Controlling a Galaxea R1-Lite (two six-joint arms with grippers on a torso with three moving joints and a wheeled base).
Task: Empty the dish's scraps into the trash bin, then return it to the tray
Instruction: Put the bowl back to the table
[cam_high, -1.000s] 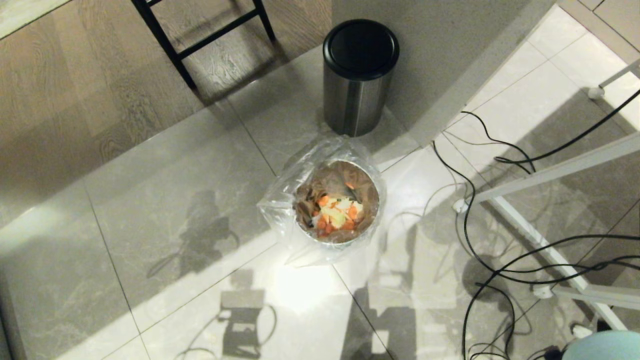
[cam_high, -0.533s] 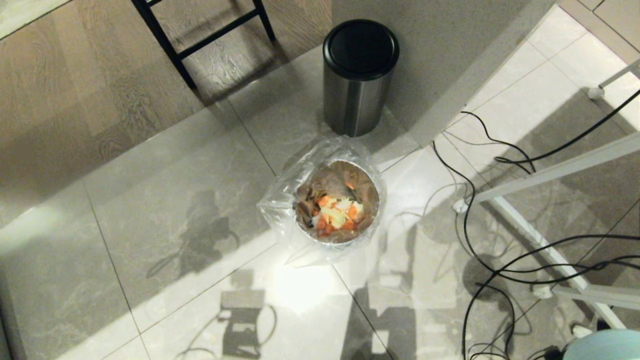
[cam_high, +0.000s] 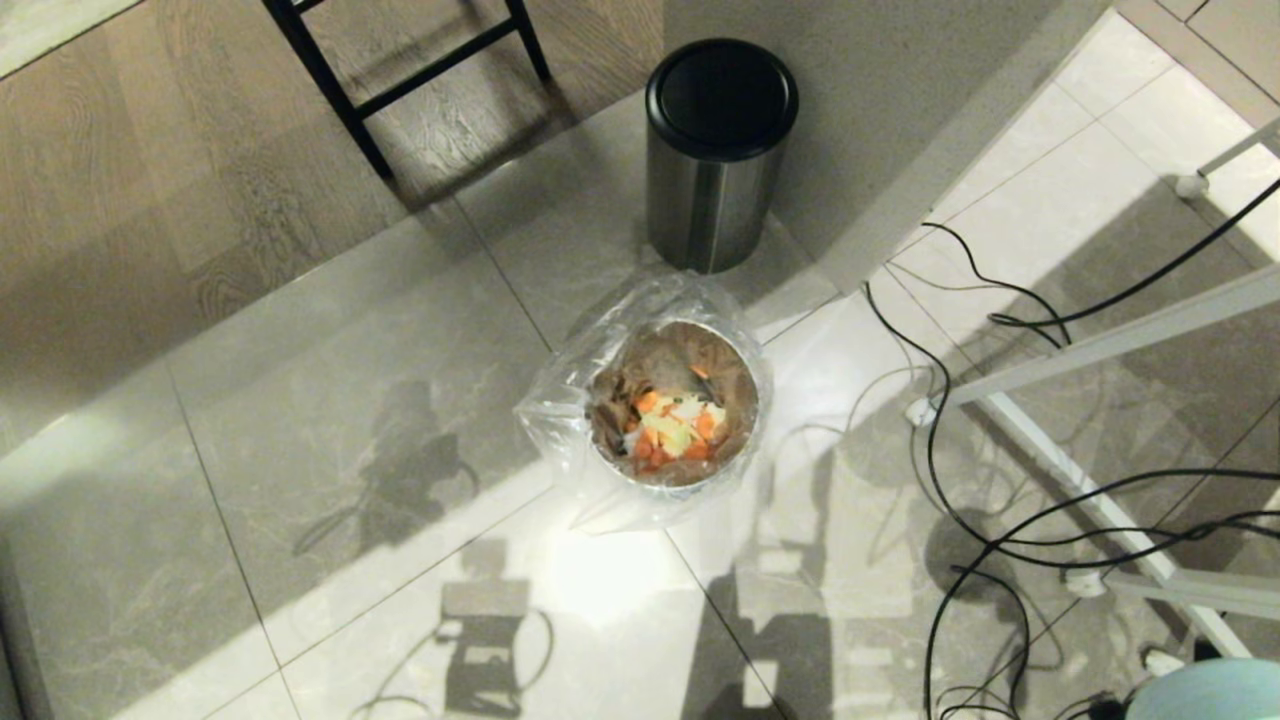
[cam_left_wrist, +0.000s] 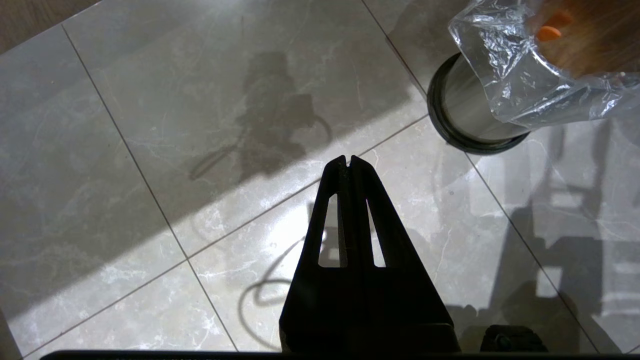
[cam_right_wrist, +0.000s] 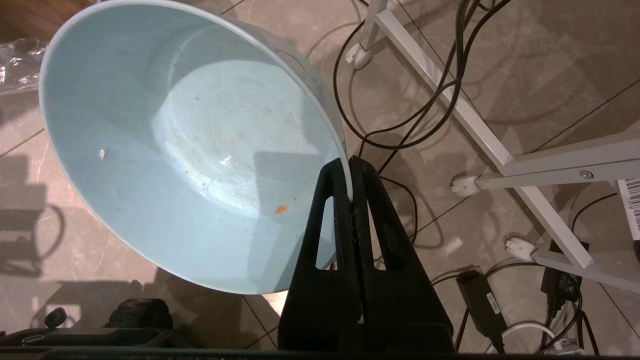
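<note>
1. The left gripper (cam_left_wrist: 348, 162) hangs idle over bare floor tiles (cam_left_wrist: 150, 125), its fingers pressed together with nothing between them. The trash bin's steel side and black base ring stand off to one side of it in the left wrist view.

2. The trash bin (cam_high: 672, 415) stands on the floor in the middle of the head view, its crinkly clear bag folded over the rim. The scraps (cam_high: 672, 428) lie inside it: orange carrot slices among pale yellowish bits. Judging from that, the emptying step looks done. Behind it stands the lidded steel bin (cam_high: 718, 150), apart and untouched.

3. The right gripper (cam_right_wrist: 350, 165) has its fingers clamped on the rim of the dish (cam_right_wrist: 190, 145), one inside the wall and one outside. In the head view only a pale-blue edge of the dish peeks in at the lower right corner, well apart from the trash bin.

4. The dish is a smooth, pale-blue round bowl, held tilted. It is nearly clean: one tiny orange fleck, one pale speck and a faint smear cling inside.

5. What remains is the return. The tray is in no view, so the whole carry back and set-down look to be ahead. Cables (cam_high: 980, 520) and a white frame (cam_high: 1100, 420) crowd the floor on the right.
</note>
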